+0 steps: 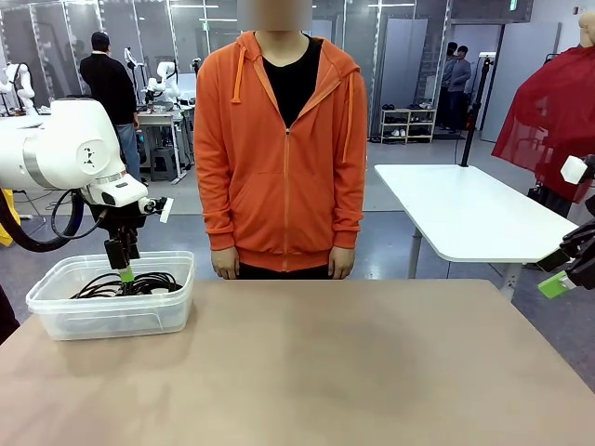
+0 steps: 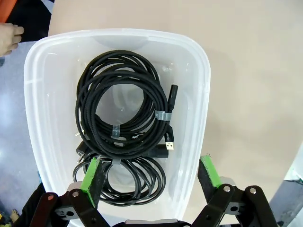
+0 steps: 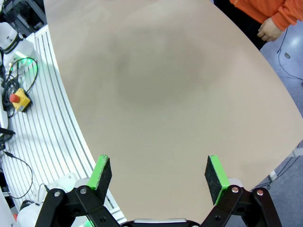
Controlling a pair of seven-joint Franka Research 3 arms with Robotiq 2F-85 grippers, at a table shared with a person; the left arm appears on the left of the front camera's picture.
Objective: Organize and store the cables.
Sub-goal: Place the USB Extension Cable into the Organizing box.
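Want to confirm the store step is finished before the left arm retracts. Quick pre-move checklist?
1. Cables inside the clear bin: ok, coils lie on its floor.
2. Left gripper empty: ok, jaws open above the bin, nothing between the pads.
3. Right gripper empty: ok, open over bare table.
4. Person's hands off the table: ok, hanging at their sides.
5. Cords snagged on left fingers: cannot tell, one pad overlaps a lower coil in view.

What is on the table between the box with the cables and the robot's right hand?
Nothing. In the front view the brown table lies bare from the clear box of cables across to the right hand.
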